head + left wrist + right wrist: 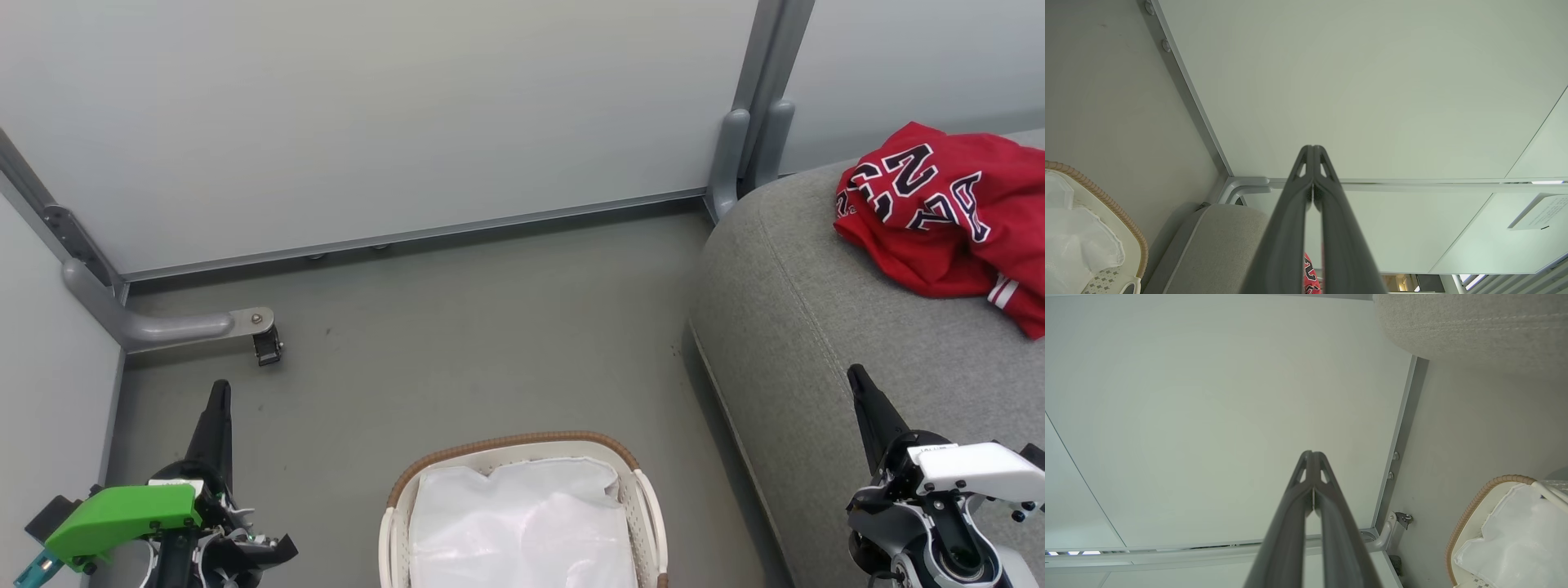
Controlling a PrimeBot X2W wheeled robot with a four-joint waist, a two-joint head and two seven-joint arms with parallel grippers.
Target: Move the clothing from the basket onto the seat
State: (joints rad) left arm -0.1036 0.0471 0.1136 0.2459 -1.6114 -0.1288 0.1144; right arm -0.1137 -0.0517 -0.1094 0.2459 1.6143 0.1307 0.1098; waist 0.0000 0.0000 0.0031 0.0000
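Observation:
The red clothing (951,216) with black, white-edged letters lies crumpled on the grey seat (824,327) at the far right. A sliver of the clothing (1309,279) peeks between my left fingers in the left wrist view. The basket (522,451) stands on the floor at the bottom centre, holding only its white liner. My left gripper (219,390) is shut and empty, left of the basket. My right gripper (857,377) is shut and empty above the seat's front part. Both point at the wall, tips together (1312,149) (1312,454).
A pale partition wall (392,122) runs along the back, with a grey post (755,106) beside the seat. A grey bracket with a small caster (265,343) juts out at the left wall's foot. Grey floor (490,343) lies between wall, basket and seat.

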